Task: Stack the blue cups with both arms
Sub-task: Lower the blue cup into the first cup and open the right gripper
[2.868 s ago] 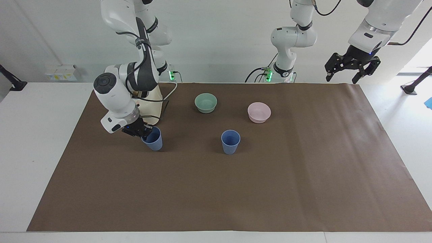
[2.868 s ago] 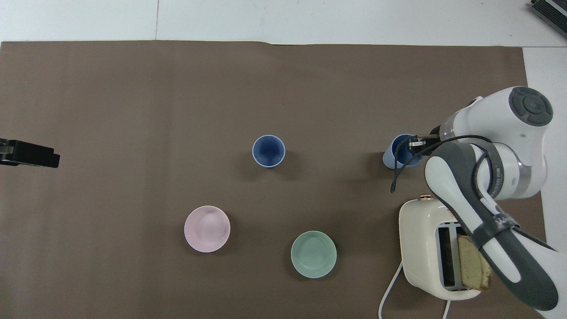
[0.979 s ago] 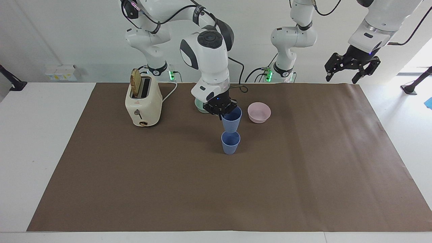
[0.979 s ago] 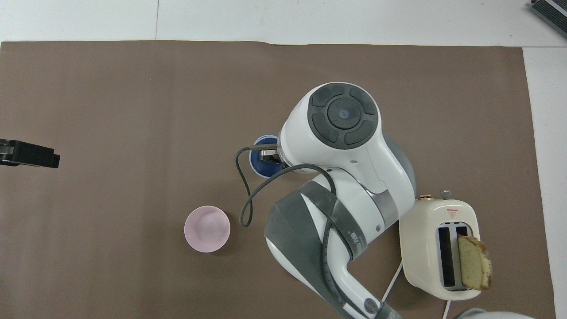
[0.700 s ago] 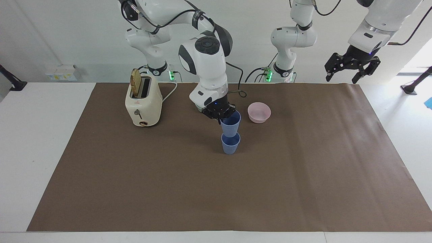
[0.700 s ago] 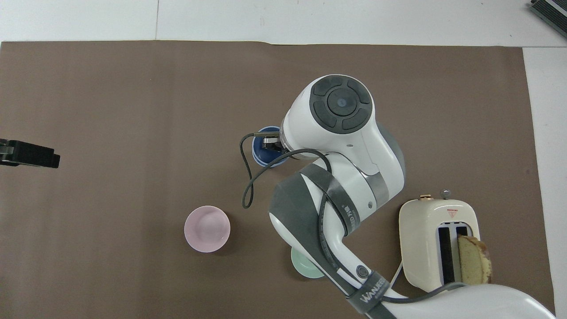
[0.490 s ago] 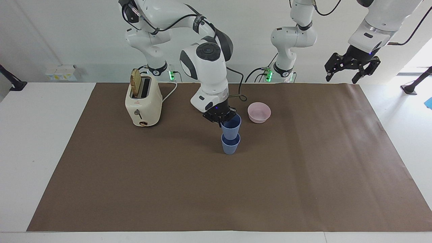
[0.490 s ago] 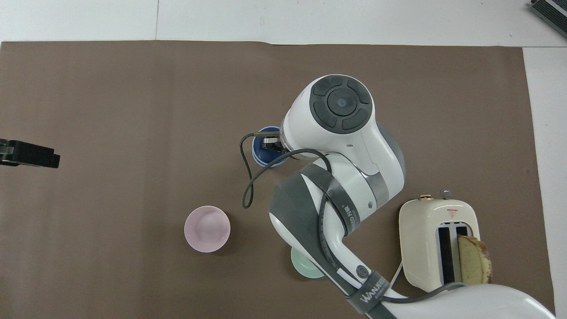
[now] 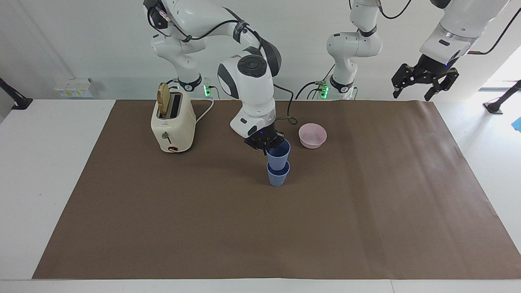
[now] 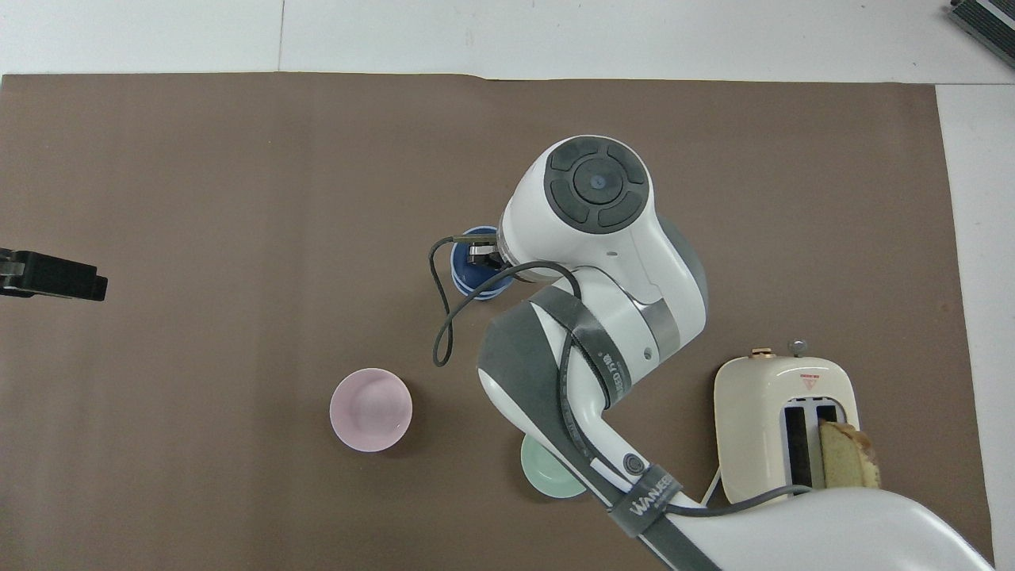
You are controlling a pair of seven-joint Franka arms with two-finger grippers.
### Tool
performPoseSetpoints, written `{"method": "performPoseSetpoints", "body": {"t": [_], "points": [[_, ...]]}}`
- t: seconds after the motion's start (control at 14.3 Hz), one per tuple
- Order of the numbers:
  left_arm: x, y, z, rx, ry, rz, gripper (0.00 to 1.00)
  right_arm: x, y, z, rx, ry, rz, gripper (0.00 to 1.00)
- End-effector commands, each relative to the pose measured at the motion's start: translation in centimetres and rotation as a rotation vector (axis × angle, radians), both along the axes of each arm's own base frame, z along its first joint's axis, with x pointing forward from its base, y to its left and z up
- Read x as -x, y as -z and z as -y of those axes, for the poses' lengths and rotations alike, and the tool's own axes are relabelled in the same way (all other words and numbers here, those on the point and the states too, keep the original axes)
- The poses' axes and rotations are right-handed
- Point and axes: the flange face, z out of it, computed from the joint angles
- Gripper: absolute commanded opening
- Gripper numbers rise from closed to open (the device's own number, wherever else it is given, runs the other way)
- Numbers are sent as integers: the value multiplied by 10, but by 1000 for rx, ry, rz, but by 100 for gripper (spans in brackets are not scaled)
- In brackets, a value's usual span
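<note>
One blue cup point(image 9: 278, 176) stands upright on the brown mat near the table's middle. My right gripper point(image 9: 266, 144) is shut on the rim of the second blue cup point(image 9: 279, 154), whose base sits partly inside the standing cup. In the overhead view the nested cups point(image 10: 469, 275) show beside the right gripper point(image 10: 480, 254), partly covered by the arm. My left gripper point(image 9: 423, 85) is open and empty, and waits raised over the mat's corner at the left arm's end; it also shows in the overhead view point(image 10: 49, 275).
A cream toaster point(image 9: 172, 122) with a bread slice stands at the right arm's end. A pink bowl point(image 9: 312, 135) sits nearer to the robots than the cups. A pale green bowl point(image 10: 543, 474) lies partly under the right arm.
My right gripper carried its cup from beside the toaster to over the standing cup, then lowered it partly into that cup. The left arm has not moved.
</note>
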Motion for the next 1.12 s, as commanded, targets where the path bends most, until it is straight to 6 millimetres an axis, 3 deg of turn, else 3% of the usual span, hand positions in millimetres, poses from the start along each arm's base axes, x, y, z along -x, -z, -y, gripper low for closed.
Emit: {"method": "performPoseSetpoints", "body": {"t": [0.0, 0.42, 0.98, 1.05], "points": [[6, -4, 0, 12, -5, -6, 100, -9, -2, -4, -20, 10, 53, 0], [6, -4, 0, 12, -5, -6, 100, -12, 24, -9, 3, -1, 36, 0], [6, -4, -1, 12, -7, -6, 100, -11, 33, -6, 5, 2, 20, 0], [6, -4, 0, 12, -5, -6, 100, -12, 33, -5, 1, 5, 20, 21]]}}
